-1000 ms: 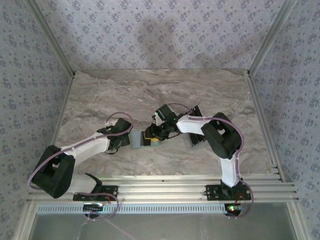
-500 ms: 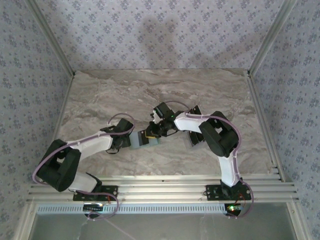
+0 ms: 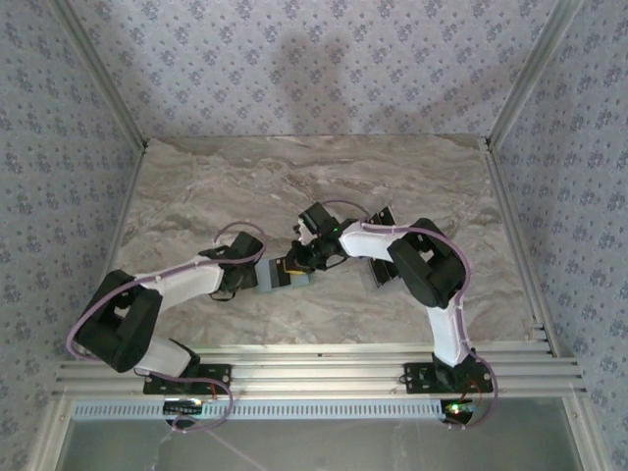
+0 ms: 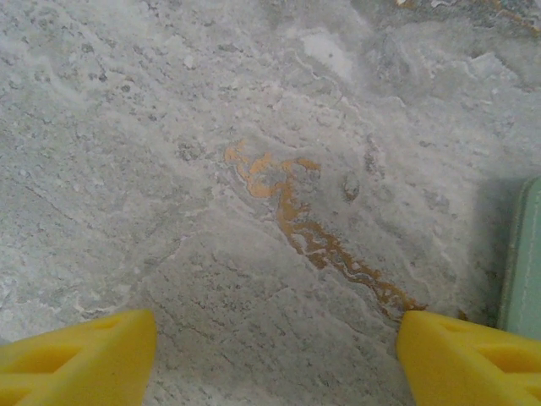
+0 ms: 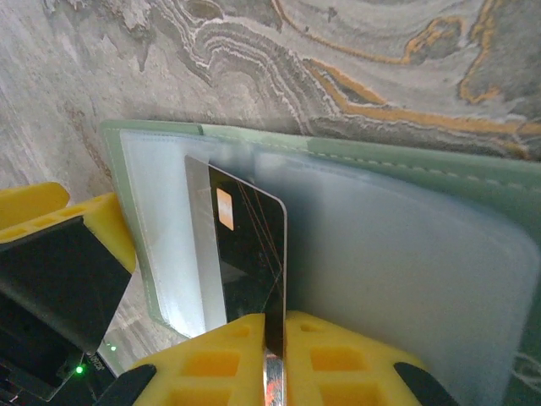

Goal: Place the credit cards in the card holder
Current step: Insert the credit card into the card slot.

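Observation:
The sage-green card holder lies open on the marble, its clear sleeves facing up. My right gripper is shut on a black credit card, which stands on edge with its far end over a sleeve of the holder. In the top view the holder sits between my left gripper and my right gripper. My left gripper is open over bare marble, and the holder's green edge lies just beyond its right finger. More credit cards lie under the right arm.
The marble table is walled by aluminium rails at left, right and front. The left gripper's yellow finger sits at the holder's left edge. Open marble stretches behind both arms.
My right gripper has closed on the card. The left arm's elbow has shifted right, while its gripper has stayed by the holder.

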Tool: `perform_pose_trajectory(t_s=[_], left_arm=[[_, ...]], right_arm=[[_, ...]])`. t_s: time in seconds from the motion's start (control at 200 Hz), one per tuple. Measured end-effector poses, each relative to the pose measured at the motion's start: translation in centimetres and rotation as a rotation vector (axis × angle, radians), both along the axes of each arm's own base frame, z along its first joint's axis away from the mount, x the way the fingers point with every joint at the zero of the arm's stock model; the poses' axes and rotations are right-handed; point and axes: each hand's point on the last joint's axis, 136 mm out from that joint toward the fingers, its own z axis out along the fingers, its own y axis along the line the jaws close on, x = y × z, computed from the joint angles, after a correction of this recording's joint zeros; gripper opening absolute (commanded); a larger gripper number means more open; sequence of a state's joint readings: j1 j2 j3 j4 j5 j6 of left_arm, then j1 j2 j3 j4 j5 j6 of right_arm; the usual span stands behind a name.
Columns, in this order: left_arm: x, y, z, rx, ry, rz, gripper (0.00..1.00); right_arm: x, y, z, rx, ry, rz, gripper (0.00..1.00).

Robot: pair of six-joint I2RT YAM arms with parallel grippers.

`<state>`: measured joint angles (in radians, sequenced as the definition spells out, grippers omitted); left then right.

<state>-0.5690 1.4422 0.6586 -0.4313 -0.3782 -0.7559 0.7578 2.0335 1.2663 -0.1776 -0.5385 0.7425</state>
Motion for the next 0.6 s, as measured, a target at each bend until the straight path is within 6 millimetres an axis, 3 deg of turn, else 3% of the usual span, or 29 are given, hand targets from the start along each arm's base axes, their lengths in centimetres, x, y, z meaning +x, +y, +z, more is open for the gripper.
perform_pose_trajectory(t_s=[0.095, 0.205, 0.285, 0.495, 0.6], left_arm=[[0.0, -0.1, 0.0, 0.001, -0.001, -0.002, 0.77], [0.0, -0.1, 0.0, 0.003, -0.002, -0.004, 0.77], [0.0, -0.1, 0.0, 0.005, -0.003, -0.005, 0.77], [0.0, -0.1, 0.0, 0.006, -0.004, -0.005, 0.77], [0.0, -0.1, 0.0, 0.006, -0.004, -0.005, 0.77]], right_arm=[[-0.3, 0.4, -0.1, -0.004, 0.004, 0.011, 0.20], [-0.6, 0.5, 0.0, -0.007, 0.004, 0.032, 0.41], [-0.5, 0.7, 0.5, 0.005, -0.002, 0.043, 0.48], [-0.4, -0.4, 1.6, -0.025, -0.032, 0.043, 0.49], [-0.1, -0.9, 2.4, -0.042, -0.059, 0.036, 0.38]])
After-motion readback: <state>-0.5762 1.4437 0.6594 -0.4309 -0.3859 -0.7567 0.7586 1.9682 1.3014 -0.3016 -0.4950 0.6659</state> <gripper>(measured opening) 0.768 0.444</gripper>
